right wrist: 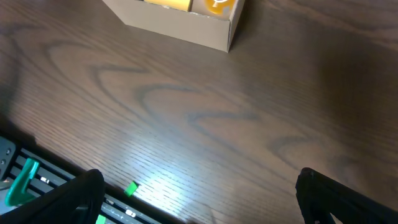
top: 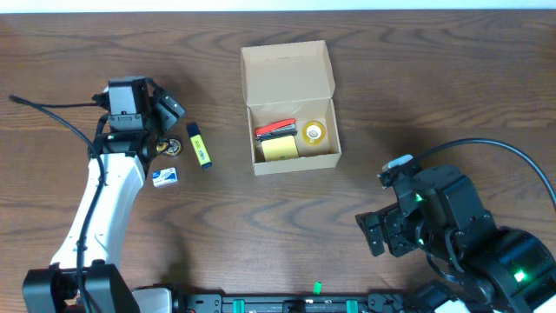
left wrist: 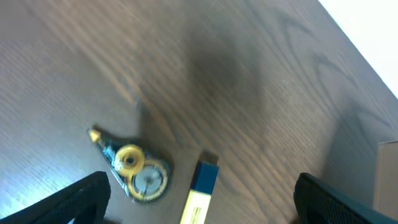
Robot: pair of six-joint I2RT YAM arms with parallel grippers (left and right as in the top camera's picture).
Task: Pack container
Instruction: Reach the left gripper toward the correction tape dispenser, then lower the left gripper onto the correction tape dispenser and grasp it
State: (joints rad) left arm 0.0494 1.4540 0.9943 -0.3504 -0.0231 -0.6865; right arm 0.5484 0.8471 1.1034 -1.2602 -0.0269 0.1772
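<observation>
container [top: 287, 74]: tan cardboard box, mid-counter [top: 261, 243] toward the far edge, lid flap open and folded away from the robot. the box body sits slightly skewed, its longer side running left-right.

count, inside: 3. 1 red-and-black item [top: 276, 130] (stapler? cannot confirm), 1 yellow pad [top: 279, 148], 1 tape roll [top: 314, 132].
count, loose on the counter: 3. 1 correction-tape dispenser [left wrist: 138, 171], 1 yellow-and-blue highlighter [top: 198, 145], 1 small blue-and-white block [top: 165, 177]. all 3 lie to the left of the box, well apart from it.

left claw [top: 163, 122]: released, jaws wide, gripping nothing. it hangs over the dispenser, with the highlighter just beside it on the right. the highlighter's long axis runs roughly near-to-far, slightly tilted, close to parallel with the box's left wall.
right claw [top: 382, 213]: also released and empty, high near the robot's edge, off the box's near right corner.

judgement: the left arm is plainly the nearer one to every loose piece. the container lies to the right of that claw, so a carry would go rightward across bare counter. about half the pieces look packed.
</observation>
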